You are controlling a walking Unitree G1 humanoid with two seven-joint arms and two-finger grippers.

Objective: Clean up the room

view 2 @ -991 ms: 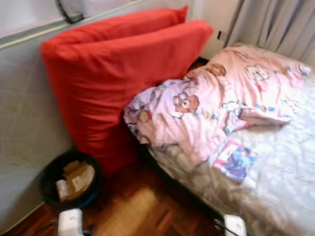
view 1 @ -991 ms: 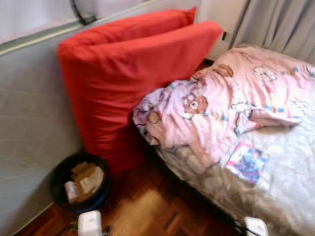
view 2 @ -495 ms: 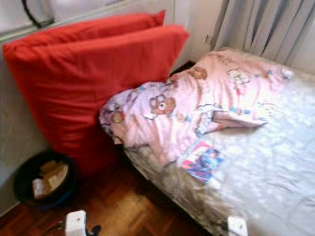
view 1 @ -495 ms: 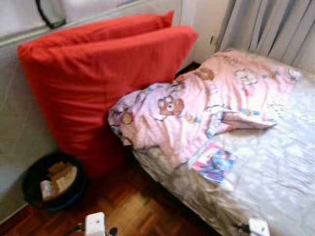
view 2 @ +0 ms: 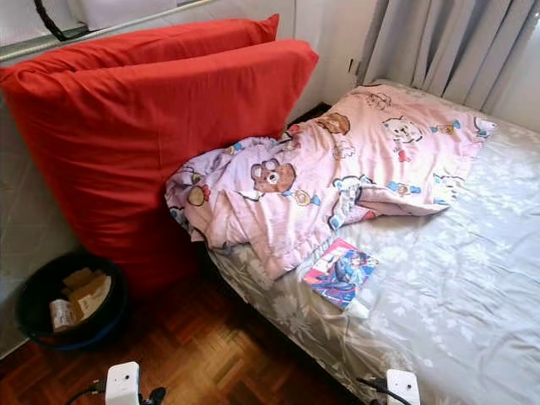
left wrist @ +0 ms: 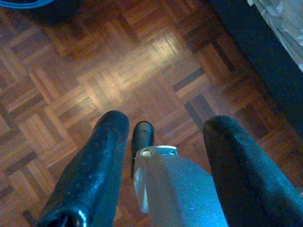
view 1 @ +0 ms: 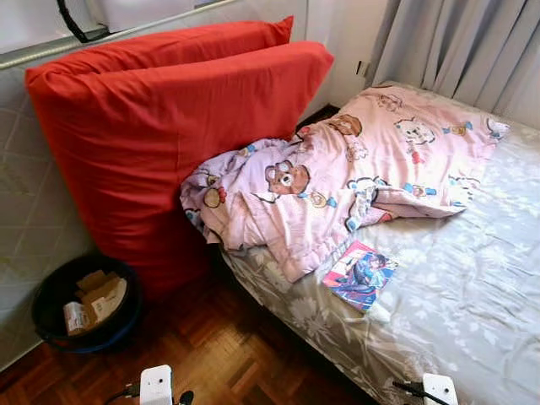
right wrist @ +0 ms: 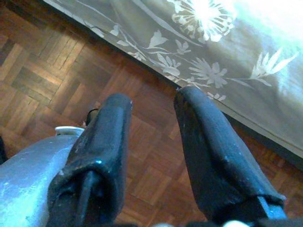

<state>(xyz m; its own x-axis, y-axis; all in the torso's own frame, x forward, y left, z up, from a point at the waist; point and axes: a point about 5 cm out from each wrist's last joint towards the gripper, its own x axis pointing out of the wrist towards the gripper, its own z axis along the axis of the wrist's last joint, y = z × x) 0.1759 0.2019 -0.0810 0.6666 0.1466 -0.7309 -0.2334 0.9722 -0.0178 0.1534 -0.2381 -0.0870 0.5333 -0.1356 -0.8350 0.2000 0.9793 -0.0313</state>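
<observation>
Book [view 1: 360, 276] lies flat on the grey flowered bed sheet [view 1: 472, 278], near the bed's edge, just beside the lower hem of the crumpled pink bear-print blanket [view 1: 337, 181]. It looks like the obvious stray item to clear. Blanket is heaped toward the two big red cushions [view 1: 160, 126] propped against the wall. Dark bin [view 1: 80, 304] with cardboard scraps stands on the parquet floor [view 1: 245, 354] at the cushions' foot, well apart from the book.

Left gripper [left wrist: 161, 165] hangs low over the floor, fingers spread, nothing between them. Right gripper [right wrist: 151, 151] also hangs low, next to the bed's side, fingers parted and empty.

Likely step: approach and reach for the book. Best to step closer first, come down from above at the book's free edge, away from the blanket fold, so no cloth gets pinched.
</observation>
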